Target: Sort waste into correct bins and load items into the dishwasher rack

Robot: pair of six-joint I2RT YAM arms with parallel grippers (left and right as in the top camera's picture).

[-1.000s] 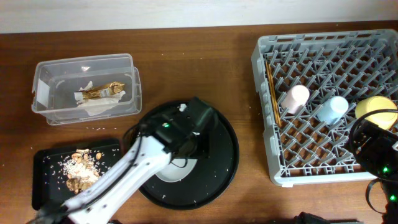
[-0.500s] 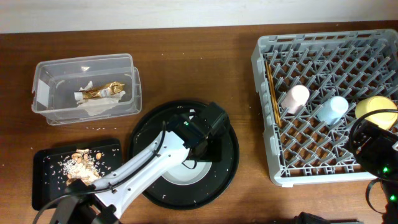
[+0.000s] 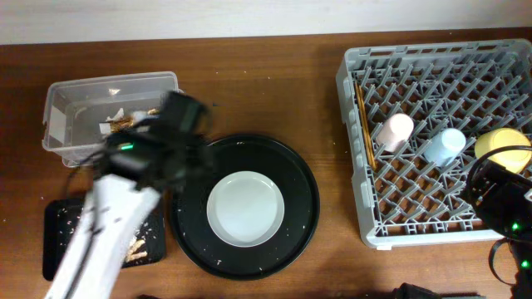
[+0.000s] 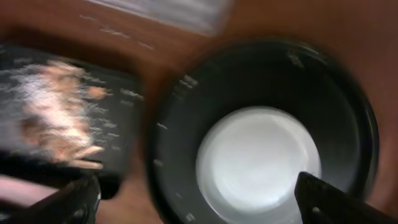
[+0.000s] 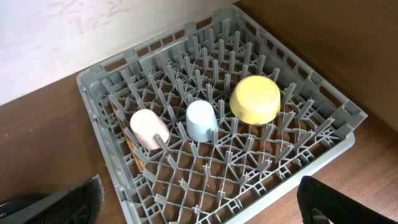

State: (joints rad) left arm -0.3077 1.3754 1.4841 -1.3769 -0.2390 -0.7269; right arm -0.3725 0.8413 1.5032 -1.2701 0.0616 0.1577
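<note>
A grey round plate (image 3: 245, 208) (image 4: 258, 158) lies flat in the large round black tray (image 3: 301, 184), with nothing on it. My left gripper (image 4: 200, 206) is open and empty; its arm (image 3: 125, 170) shows as a blur left of the plate. The clear tub (image 3: 58, 124) holds the gold wrapper and white tissue (image 3: 112, 124). Food scraps (image 4: 56, 118) lie in the small black tray (image 3: 58, 249). In the dishwasher rack (image 3: 353, 195) (image 5: 99, 106) stand the pink cup (image 5: 148, 127), blue cup (image 5: 201, 120), yellow bowl (image 5: 255, 99) and chopsticks (image 3: 363, 124). My right gripper (image 5: 199, 211) hangs open above the rack's near edge.
White crumbs dot the round black tray's rim and the wood between the tub and the small black tray. The right arm's body (image 3: 499, 203) covers the rack's near right corner. The left wrist view is smeared by motion.
My left gripper has opened and swung left, off the plate toward the tub and small black tray. The plate now shows whole. The right arm has not moved.
</note>
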